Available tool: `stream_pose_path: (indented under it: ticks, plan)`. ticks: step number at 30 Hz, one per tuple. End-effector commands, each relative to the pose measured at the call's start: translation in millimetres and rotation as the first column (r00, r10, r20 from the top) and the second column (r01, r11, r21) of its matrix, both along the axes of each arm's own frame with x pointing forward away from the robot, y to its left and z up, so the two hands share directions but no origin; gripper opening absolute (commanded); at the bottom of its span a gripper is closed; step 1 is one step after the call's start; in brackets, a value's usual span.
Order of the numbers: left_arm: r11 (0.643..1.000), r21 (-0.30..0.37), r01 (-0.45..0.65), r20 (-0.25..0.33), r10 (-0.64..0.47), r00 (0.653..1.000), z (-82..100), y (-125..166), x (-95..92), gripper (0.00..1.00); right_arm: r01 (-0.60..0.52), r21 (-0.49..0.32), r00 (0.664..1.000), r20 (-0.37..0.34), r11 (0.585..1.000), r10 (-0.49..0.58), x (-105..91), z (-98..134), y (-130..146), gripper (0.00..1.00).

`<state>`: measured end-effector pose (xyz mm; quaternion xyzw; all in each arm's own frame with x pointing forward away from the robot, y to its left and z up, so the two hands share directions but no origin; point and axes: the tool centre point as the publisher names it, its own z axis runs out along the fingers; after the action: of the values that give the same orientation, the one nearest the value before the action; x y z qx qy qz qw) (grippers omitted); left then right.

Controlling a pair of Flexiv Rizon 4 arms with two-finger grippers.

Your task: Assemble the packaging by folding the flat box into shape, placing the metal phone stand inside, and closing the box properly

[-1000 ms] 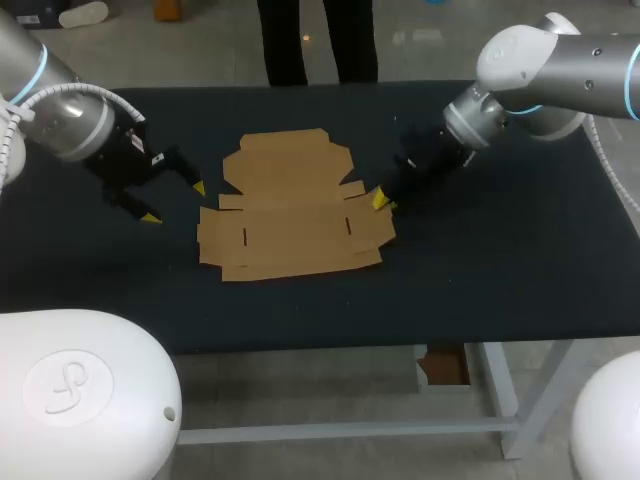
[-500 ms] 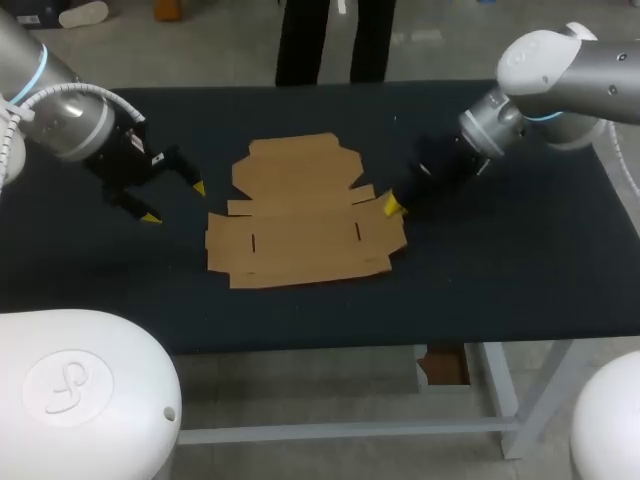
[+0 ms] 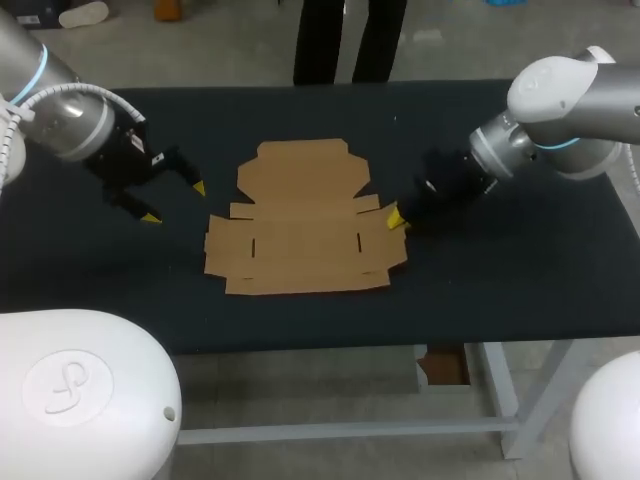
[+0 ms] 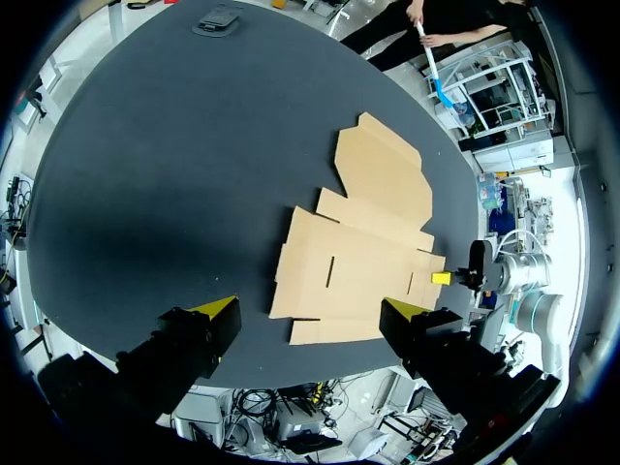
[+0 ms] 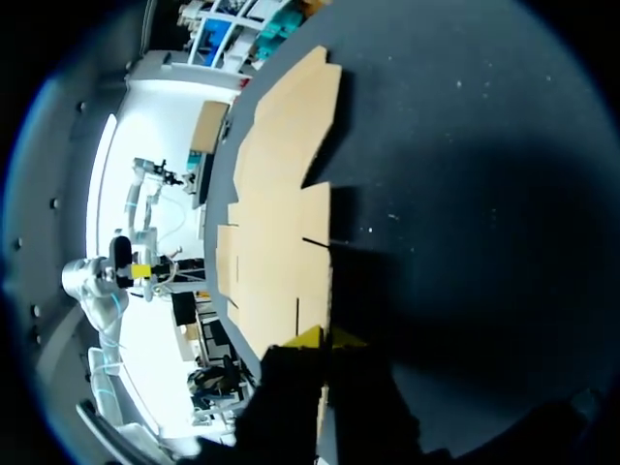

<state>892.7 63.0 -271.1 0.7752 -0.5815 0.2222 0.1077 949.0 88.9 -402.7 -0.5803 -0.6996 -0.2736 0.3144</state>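
1. The flat box (image 3: 300, 235) is laid unfolded in the middle of the dark surface (image 3: 500, 270), with its flaps spread out.
2. The left hand (image 3: 173, 202) is held near the box's left edge, apart from it. Its fingers are spread wide and nothing is gripped.
3. The right hand (image 3: 394, 218) is set at the box's right edge. In the right wrist view its yellow tips are seen almost together, with the edge of a side flap pinched between them.
4. The box is found between the two hands.
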Motion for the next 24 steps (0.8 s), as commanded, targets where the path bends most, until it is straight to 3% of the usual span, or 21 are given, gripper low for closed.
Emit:
stream_pose_path:
  ticks: [1,24]
  plan:
    - [1.000,0.005,-0.001,-0.003,0.001,1.000,0.8,-0.3,-0.1,1.00,0.013,0.016,1.000,0.014,1.000,-0.014,-6.5,0.4,-4.2,0.00]
    - [1.000,0.005,-0.001,-0.003,0.001,1.000,0.8,-0.3,-0.1,1.00,-0.005,0.029,1.000,0.003,1.000,0.005,-15.8,-0.4,-7.9,0.00]
